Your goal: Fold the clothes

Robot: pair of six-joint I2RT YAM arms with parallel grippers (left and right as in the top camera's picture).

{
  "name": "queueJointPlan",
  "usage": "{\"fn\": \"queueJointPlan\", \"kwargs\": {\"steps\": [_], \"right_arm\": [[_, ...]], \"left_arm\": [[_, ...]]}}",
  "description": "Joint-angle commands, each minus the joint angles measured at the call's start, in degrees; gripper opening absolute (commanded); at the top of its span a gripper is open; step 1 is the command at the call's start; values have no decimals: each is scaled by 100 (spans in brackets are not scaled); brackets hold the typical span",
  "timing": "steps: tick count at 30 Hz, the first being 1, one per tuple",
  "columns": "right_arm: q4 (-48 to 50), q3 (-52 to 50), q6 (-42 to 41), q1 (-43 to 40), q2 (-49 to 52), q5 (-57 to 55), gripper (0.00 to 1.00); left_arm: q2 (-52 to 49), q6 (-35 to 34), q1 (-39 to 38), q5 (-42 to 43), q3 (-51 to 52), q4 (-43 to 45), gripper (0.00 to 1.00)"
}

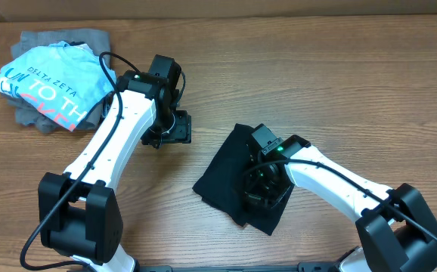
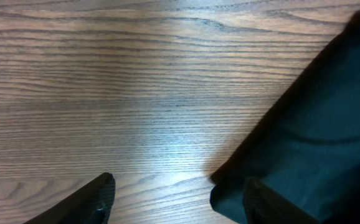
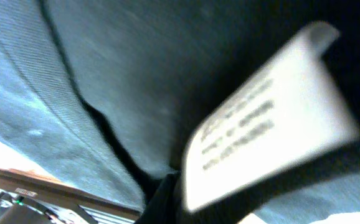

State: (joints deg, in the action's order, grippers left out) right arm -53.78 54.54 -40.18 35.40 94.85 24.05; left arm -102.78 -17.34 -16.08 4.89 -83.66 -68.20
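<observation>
The folded black T-shirt lies at lower centre of the overhead frame. The right gripper is directly on it, but I cannot tell its grip. The left gripper, fingers apart, hovers over bare table, clear of its left edge.

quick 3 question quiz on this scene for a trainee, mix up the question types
1. True or false: the light blue shirt lies on the black T-shirt.
2. Which gripper is down at the black T-shirt? A left, B right, C neither.
3. Fill in: the right wrist view shows a white ___ on the fabric.
Key: 1 false, it lies on the grey garment; 2 B, the right gripper; 3 label.
</observation>
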Motion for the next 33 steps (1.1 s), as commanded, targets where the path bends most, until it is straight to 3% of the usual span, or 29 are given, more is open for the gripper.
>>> {"fn": "queueJointPlan", "kwargs": {"steps": [1,5,10,19,27,28,32,33], "right_arm": [[-470,238,356,-157,-229,-313,4],[-1661,857,734,-254,-262,-1606,4],[-2297,1058,767,-254,-260,-2369,4],[-1888,603,566,-507,-247,-3095,4],[-1036,-13,433,-1690,-247,-2979,4],[-964,-20,551,-1816,-247,-2924,7],[-820,-11,940,-2059,-249,-2918,56],[-826,-2,935,-2100,-249,-2983,58]], "left_arm": [[-24,243,-17,-39,-125,-26,69],[-24,258,-20,-42,-125,-9,70],[-24,258,-20,-44,-125,52,71],[-24,291,-37,-42,-116,72,73],[-24,326,-46,-44,-83,76,74],[-24,326,-46,-44,-83,81,74],[-26,323,-46,-44,-83,87,74],[-26,323,-46,-44,-83,87,74]]}}
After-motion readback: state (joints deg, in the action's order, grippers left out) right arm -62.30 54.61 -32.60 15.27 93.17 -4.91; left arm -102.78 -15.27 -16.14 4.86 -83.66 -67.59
